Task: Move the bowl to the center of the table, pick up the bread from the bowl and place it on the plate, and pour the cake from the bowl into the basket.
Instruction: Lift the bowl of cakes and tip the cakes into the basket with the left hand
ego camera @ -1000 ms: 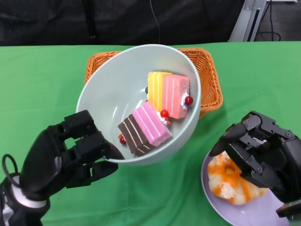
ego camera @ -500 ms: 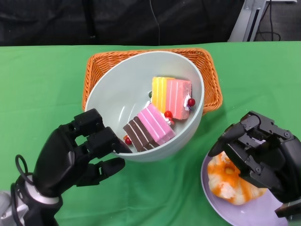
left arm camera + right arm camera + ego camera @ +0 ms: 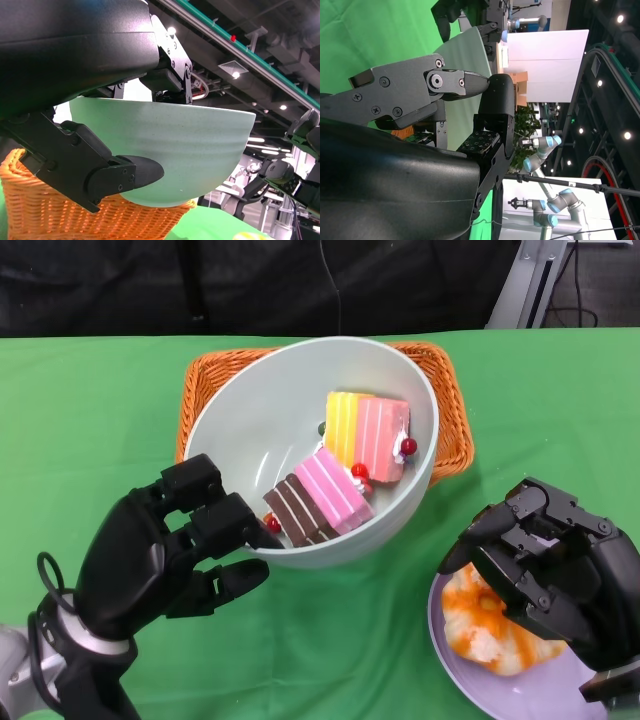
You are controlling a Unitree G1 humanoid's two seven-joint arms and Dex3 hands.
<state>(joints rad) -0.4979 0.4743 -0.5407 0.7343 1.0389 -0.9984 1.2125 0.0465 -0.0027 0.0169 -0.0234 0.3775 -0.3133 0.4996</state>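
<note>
Gripping the bowl [image 3: 250,420] rim, left robot hand [image 3: 165,555]; right apparently empty

- Bowl [image 3: 240,430]: smooth, pale green, faintly speckled, soft sheen.
- Basket [image 3: 60,215]: woven orange wicker, rough.
- Table [image 3: 90,410] cover: matt green cloth.
- Plate [image 3: 520,690]: smooth, glossy lilac.
- Left hand [image 3: 160,560], right hand [image 3: 550,565]: matt black plastic.

1. The bowl [image 3: 245,440] is pale grey-green.
2. One cake slice [image 3: 368,435] has yellow, orange and pink stripes.
3. The other cake slice [image 3: 318,496] has pink, white and dark brown stripes.
4. Small red cherries [image 3: 408,446] sit by the slices.
5. The basket [image 3: 450,410] is woven orange.
6. The surface [image 3: 90,420] is bright green.
7. The plate [image 3: 470,680] is lavender.
8. The bread [image 3: 480,625] is orange and white.
9. Each robot hand [image 3: 165,555] is black.
</note>
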